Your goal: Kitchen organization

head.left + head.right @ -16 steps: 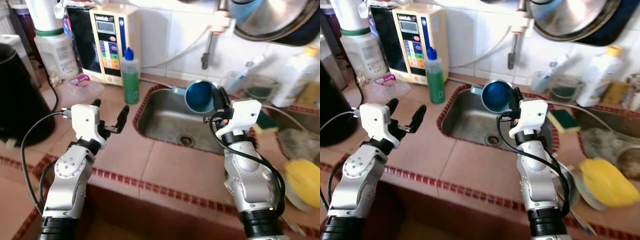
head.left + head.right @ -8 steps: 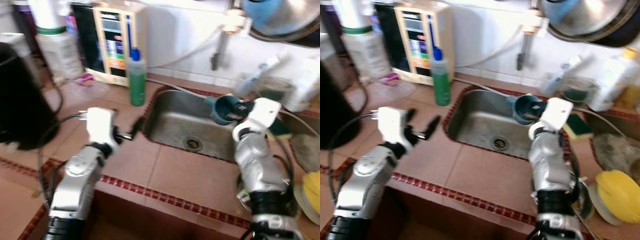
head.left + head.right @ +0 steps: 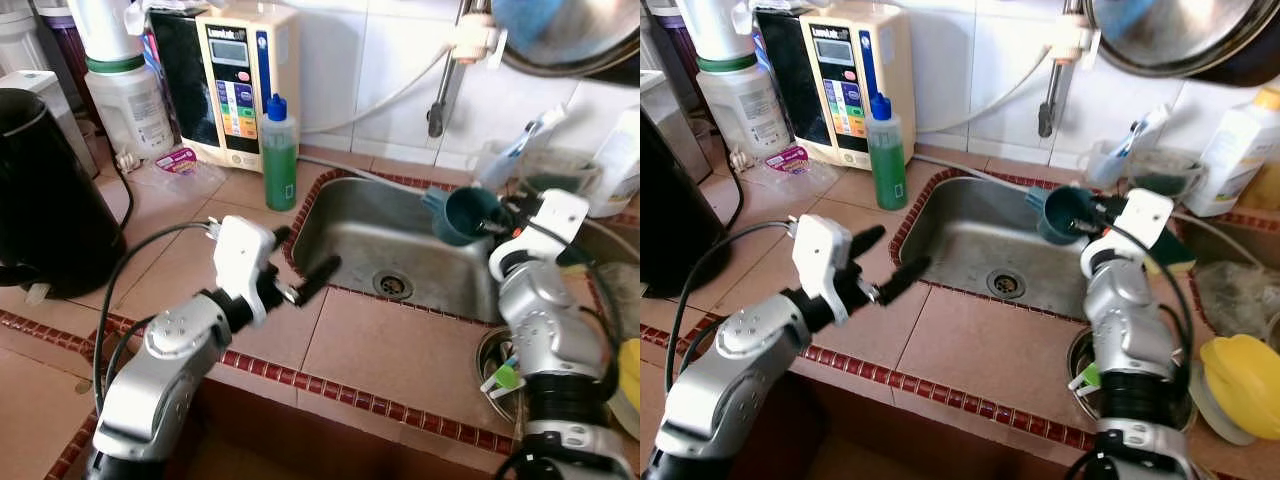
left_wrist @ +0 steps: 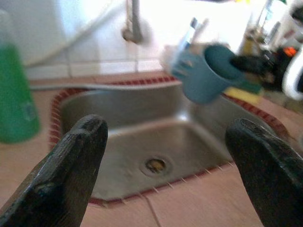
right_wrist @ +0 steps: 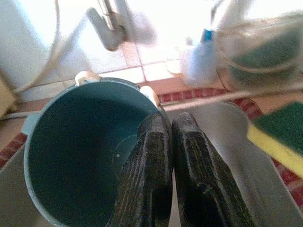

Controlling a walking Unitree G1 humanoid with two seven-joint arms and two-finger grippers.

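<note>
**A:** Where does the tidying stand?

**B:** Early, in my judgement. The right gripper (image 3: 1102,210) has the teal cup (image 3: 1067,214) by its rim, fingers (image 5: 163,165) closed together with one inside the cup and one outside the wall. The cup is lifted clear, tilted, over the far right corner of the sink (image 3: 970,235). It has not been set down anywhere yet.

**A:** And the other arm?

**B:** The left gripper (image 3: 885,262) is empty, fingers (image 4: 71,165) spread wide, poised over the tiled worktop (image 3: 960,350) just at the sink's near left edge, pointing across the basin.

**A:** What is left to do?

**B:** Plenty, as I read it. A green soap bottle (image 3: 885,150) stands beside the sink, a sponge (image 3: 1175,250) lies just behind the right arm, a yellow lid (image 3: 1245,385) sits at the far right, and a white bottle (image 3: 1235,150) is against the wall.

**A:** Obstructions?

**B:** The tap (image 3: 1052,85) hangs close above the cup, and a tumbler with a toothbrush (image 3: 1110,150) stands just behind it. A black kettle (image 3: 45,200) and its cable crowd the left side
</note>
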